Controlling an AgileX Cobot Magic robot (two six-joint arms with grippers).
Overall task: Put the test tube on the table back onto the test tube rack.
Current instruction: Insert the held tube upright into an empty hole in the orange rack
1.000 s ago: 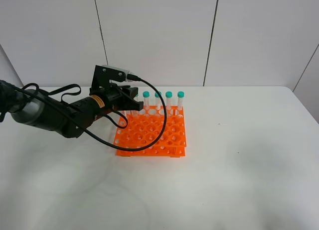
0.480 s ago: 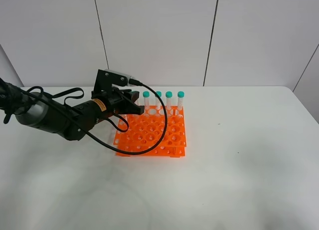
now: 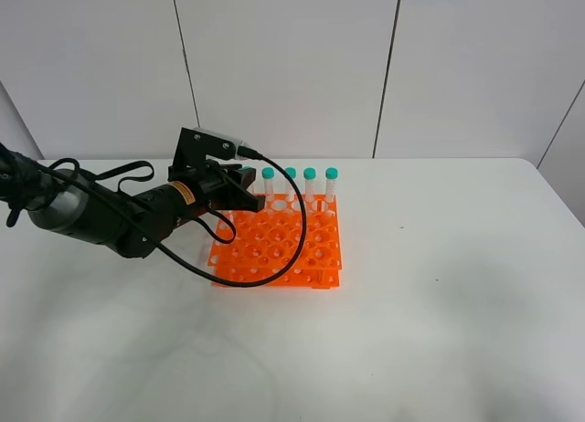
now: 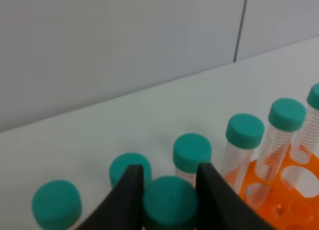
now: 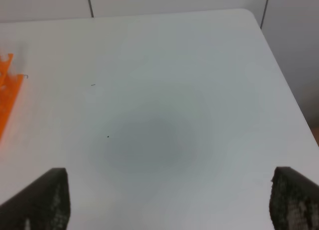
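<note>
**A:** What is the left gripper [image 3: 253,199] holding?

**B:** Its black jaws are clamped on the teal screw cap of the slim clear plastic test tube [image 4: 170,202]. The tube stands upright between them, with the bright orange plastic rack [image 3: 315,258] directly beneath.

**A:** Is it seated in a hole?

**B:** I cannot tell, because the tip is hidden below the jaws. I would lower it straight down and keep it vertical. Identical teal-capped tubes [image 4: 192,153] crowd just beyond the fingertips, so the jaws should part only a little on release.

**A:** And the right gripper [image 5: 168,202]?

**B:** It is spread wide and holding nothing, with the bare white tabletop [image 5: 149,115] under it.
</note>
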